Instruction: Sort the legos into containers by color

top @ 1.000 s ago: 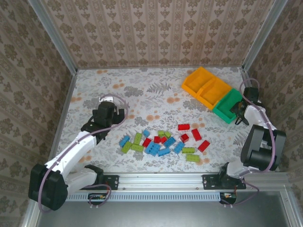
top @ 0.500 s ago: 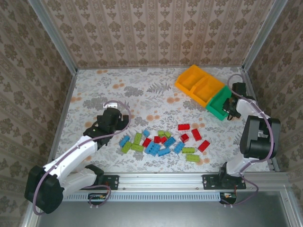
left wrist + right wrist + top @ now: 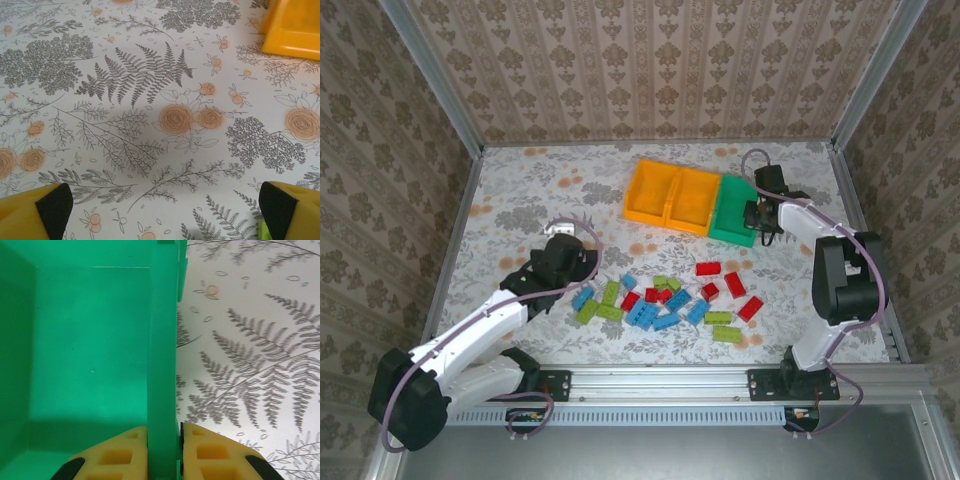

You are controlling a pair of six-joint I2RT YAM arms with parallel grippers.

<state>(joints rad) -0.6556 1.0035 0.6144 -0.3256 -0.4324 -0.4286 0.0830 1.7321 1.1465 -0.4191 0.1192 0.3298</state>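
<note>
At far right, the right gripper [image 3: 164, 438] clamps the green bin [image 3: 729, 208] by its wall; the left gripper [image 3: 162, 205] gapes wide.

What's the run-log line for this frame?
right gripper: shut on green bin wall | left gripper: open, over table | legos: loose, unsorted | orange bins: beside green bin

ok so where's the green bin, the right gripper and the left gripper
green bin [image 3: 730, 208], top external view, its bare floor
right gripper [image 3: 163, 432], right wrist view, midway between its fingertips, shut on the bin's wall
left gripper [image 3: 165, 200], left wrist view, midway between its open fingertips
</note>
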